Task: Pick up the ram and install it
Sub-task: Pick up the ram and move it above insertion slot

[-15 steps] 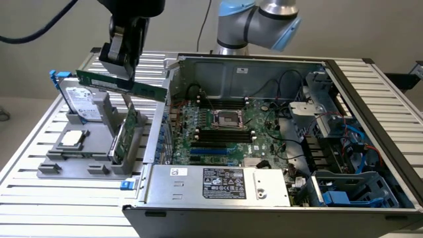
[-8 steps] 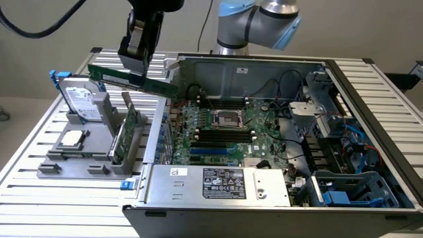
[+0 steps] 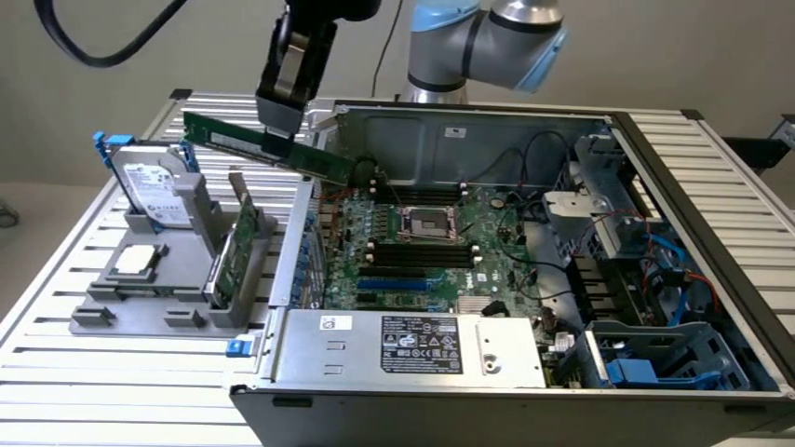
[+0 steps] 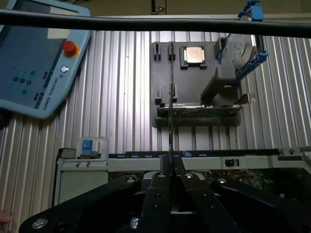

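Observation:
The ram (image 3: pixel 230 140), a long narrow green stick, hangs in the air, tilted, above the open computer case's wall on the exterior view's left. My gripper (image 3: pixel 283 126) is shut on it from above, near its middle. In the wrist view the ram (image 4: pixel 170 121) shows edge-on as a thin dark line running out from between the black fingers (image 4: pixel 158 187) of my gripper (image 4: pixel 171 167). The motherboard's black memory slots (image 3: pixel 423 251) lie below, toward the exterior view's right, beside the processor socket (image 3: pixel 429 222).
A grey holder (image 3: pixel 137 317) on the slatted table carries a hard drive (image 3: pixel 155 191), a silver processor chip (image 3: pixel 134 263) and a wider green expansion card (image 3: pixel 236 251). The case holds a power supply (image 3: pixel 410 345) and cables. A teach pendant (image 4: pixel 34 58) lies on the table.

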`<action>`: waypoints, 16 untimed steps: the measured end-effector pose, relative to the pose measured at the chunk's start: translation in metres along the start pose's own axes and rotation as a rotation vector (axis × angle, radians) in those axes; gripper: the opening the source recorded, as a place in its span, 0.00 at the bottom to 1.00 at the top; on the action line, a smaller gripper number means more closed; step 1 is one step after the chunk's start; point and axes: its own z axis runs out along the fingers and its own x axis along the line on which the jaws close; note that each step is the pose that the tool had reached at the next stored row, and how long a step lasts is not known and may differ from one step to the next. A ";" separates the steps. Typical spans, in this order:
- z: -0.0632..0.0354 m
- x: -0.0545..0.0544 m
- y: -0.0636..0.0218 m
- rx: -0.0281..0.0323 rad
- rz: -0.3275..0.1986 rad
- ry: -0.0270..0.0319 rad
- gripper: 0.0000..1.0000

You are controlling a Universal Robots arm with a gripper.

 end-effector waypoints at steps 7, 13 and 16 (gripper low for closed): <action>-0.0069 -0.001 -0.0187 -0.0111 -0.003 -0.0009 0.13; -0.0040 -0.003 -0.0249 0.0072 -0.016 0.0037 0.13; -0.0018 -0.007 -0.0340 0.0075 -0.018 0.0052 0.13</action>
